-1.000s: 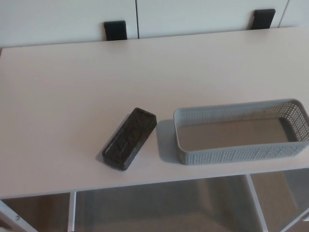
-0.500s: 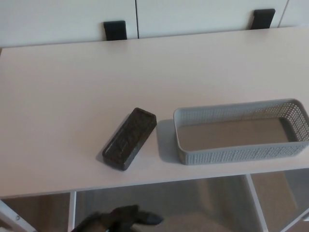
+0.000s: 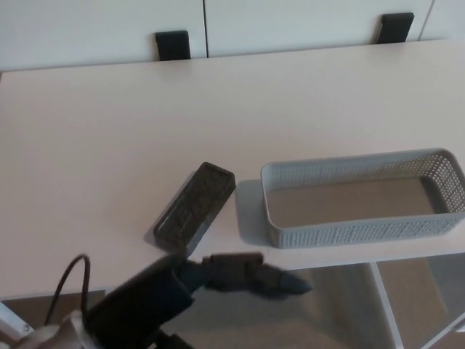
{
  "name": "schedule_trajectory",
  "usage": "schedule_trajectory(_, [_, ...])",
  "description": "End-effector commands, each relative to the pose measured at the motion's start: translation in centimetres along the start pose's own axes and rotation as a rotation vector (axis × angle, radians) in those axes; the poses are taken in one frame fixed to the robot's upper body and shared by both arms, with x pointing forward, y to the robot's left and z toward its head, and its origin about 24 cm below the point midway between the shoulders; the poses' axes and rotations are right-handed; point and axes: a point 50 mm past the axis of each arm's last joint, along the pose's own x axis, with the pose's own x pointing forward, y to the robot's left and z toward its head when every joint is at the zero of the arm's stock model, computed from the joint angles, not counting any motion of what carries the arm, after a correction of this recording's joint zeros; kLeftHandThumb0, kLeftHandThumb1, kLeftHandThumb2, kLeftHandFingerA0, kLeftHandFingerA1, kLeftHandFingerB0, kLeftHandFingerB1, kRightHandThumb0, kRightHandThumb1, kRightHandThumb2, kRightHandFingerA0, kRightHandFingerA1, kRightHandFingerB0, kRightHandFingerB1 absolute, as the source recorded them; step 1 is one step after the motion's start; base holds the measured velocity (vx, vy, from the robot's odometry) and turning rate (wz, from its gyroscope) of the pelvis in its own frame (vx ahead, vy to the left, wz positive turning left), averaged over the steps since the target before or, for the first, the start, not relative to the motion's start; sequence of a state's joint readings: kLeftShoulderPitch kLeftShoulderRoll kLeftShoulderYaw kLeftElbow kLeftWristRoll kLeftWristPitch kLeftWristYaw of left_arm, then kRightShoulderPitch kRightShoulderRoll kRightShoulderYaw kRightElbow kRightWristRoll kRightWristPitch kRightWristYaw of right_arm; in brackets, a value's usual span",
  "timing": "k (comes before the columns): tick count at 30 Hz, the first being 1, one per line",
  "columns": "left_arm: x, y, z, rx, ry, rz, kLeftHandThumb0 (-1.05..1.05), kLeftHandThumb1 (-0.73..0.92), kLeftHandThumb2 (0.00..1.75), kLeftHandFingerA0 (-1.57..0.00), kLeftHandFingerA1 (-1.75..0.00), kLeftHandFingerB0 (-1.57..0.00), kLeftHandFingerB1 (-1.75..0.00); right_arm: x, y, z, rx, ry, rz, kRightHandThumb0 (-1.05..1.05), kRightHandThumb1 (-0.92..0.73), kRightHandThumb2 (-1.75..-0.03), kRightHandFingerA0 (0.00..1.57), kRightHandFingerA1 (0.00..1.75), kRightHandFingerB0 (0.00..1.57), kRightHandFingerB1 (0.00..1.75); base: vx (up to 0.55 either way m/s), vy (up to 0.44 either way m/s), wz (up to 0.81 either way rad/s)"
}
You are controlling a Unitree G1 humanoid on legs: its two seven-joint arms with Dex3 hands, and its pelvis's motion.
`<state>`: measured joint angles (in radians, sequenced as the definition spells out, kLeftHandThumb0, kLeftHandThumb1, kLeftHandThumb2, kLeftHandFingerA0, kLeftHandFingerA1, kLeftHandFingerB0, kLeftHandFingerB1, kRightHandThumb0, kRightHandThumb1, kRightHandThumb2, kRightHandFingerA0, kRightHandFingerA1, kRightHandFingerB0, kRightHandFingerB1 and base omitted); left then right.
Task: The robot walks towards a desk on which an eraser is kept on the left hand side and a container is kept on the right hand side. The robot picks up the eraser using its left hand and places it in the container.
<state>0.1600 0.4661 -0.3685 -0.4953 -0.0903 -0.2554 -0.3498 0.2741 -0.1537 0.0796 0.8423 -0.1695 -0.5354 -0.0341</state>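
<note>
lying at a slant on the pale desk [image 3: 109, 145], the dark eraser [image 3: 195, 207] sat just left of the grey perforated container [image 3: 363, 231], close to it but not touching. the container stood near the front right edge with nothing inside. the robot's left hand [image 3: 243, 275] reached in from the lower left, low over the desk's front edge, just below the eraser's near end. its black fingers [image 3: 283, 283] pointed right, spread a little and holding nothing. two black brackets [image 3: 173, 45] stood at the desk's far edge.
</note>
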Motion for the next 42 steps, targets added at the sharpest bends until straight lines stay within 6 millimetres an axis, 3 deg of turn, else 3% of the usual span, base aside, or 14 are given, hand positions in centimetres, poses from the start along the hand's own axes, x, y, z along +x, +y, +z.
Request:
schedule_trajectory(1, [1.5, 2.5, 2.9, 0.158, 0.005, 0.263, -0.75, 0.51, 0.91, -0.26, -0.57, -0.26, -0.54, -0.1, -0.7, 0.0, -0.034, -0.017, -0.001, -0.32, -0.63, -0.59, 0.74, 0.54, 0.54, 0.43, 0.00, 0.000, 0.00])
schedule_trajectory(2, [1.7, 2.9, 2.0, 0.216, 0.059, 0.320, -0.74, 0.64, 0.59, -0.26, -0.54, -0.28, -0.47, -0.2, -0.6, 0.0, -0.027, -0.024, -0.002, -0.31, -0.62, -0.58, 0.74, 0.52, 0.53, 0.43, 0.00, 0.000, 0.00])
schedule_trajectory(4, [2.2, 3.6, 0.1, 0.288, 0.160, 0.395, -0.72, 0.64, 0.59, -0.13, -0.53, -0.21, -0.47, 0.0, -0.6, 0.1, -0.044, -0.009, -0.006, -0.34, -0.63, -0.59, 0.75, 0.55, 0.54, 0.42, 0.00, 0.000, 0.00])
schedule_trajectory(5, [2.4, 4.0, -0.9, 0.341, 0.216, 0.420, -0.75, 0.51, 0.86, -0.05, -0.55, -0.11, -0.52, -0.1, -0.6, 0.1, -0.049, -0.011, -0.004, -0.35, -0.63, -0.59, 0.75, 0.57, 0.53, 0.42, 0.00, 0.000, 0.00])
schedule_trajectory(6, [2.6, 4.3, -1.6, 0.384, 0.254, 0.442, -0.76, 0.66, 0.59, 0.00, -0.51, -0.10, -0.44, -0.1, -0.6, 0.1, -0.049, -0.015, -0.004, -0.34, -0.63, -0.59, 0.75, 0.58, 0.54, 0.42, 0.00, 0.000, 0.00])
schedule_trajectory(7, [2.8, 4.7, -2.6, 0.447, 0.307, 0.467, -0.94, 0.55, 0.93, 0.00, -0.14, -0.04, -0.29, 0.0, -0.6, 0.1, -0.044, -0.017, -0.005, -0.34, -0.63, -0.59, 0.75, 0.57, 0.53, 0.42, 0.00, 0.000, 0.00])
schedule_trajectory(10, [3.1, 5.6, -5.3, 0.645, 0.438, 0.522, -1.04, 0.58, 0.97, 0.00, -0.20, 0.00, -0.20, 0.2, -0.6, 0.4, -0.054, -0.019, -0.001, -0.34, -0.64, -0.59, 0.75, 0.58, 0.52, 0.42, 0.00, 0.000, 0.00])
schedule_trajectory(15, [3.5, 5.9, -6.3, 0.684, 0.512, 0.532, -0.93, 0.52, 0.77, 0.00, 0.00, 0.00, -0.15, 0.3, -0.7, 0.5, -0.058, -0.031, -0.001, -0.33, -0.64, -0.59, 0.76, 0.56, 0.53, 0.43, 0.00, 0.000, 0.00])
schedule_trajectory(16, [3.5, 6.0, -6.5, 0.671, 0.555, 0.514, -1.00, 0.52, 0.98, 0.00, -0.31, 0.00, -0.21, 0.3, -0.6, 0.5, -0.056, -0.031, 0.001, -0.32, -0.63, -0.59, 0.76, 0.56, 0.53, 0.43, 0.00, 0.000, 0.00])
schedule_trajectory(23, [3.4, 5.6, -7.3, 0.677, 0.639, 0.503, -1.05, 0.55, 0.98, 0.00, -0.24, 0.00, -0.12, 0.1, -0.4, 0.4, -0.070, -0.024, 0.013, -0.40, -0.53, -0.80, 0.68, 0.63, 0.47, 0.53, 0.00, 0.000, 0.00])
schedule_trajectory(26, [3.4, 5.6, -7.5, 0.689, 0.662, 0.511, -1.05, 0.55, 0.97, 0.00, -0.22, 0.00, -0.09, 0.2, -0.4, 0.4, -0.074, -0.024, 0.015, -0.39, -0.53, -0.80, 0.69, 0.63, 0.48, 0.53, 0.00, 0.000, 0.00])
schedule_trajectory(27, [3.4, 5.6, -7.7, 0.692, 0.670, 0.511, -1.05, 0.55, 0.97, 0.00, -0.23, 0.00, -0.09, 0.2, -0.5, 0.4, -0.082, -0.025, 0.012, -0.32, -0.63, -0.59, 0.75, 0.52, 0.53, 0.42, 0.00, 0.000, 0.00])
schedule_trajectory(28, [3.4, 5.6, -7.8, 0.690, 0.674, 0.514, -1.05, 0.54, 0.97, 0.00, -0.25, 0.00, -0.10, 0.2, -0.5, 0.4, -0.083, -0.026, 0.012, -0.40, -0.52, -0.80, 0.70, 0.63, 0.48, 0.53, 0.00, 0.000, 0.00])
schedule_trajectory(42, [3.4, 4.7, -8.6, 0.776, 0.677, 0.530, -1.03, 0.53, 0.97, 0.00, -0.23, 0.00, -0.13, 0.1, -0.3, 0.3, -0.089, -0.023, 0.027, -0.32, -0.64, -0.59, 0.75, 0.51, 0.54, 0.42, 0.00, 0.000, 0.00])
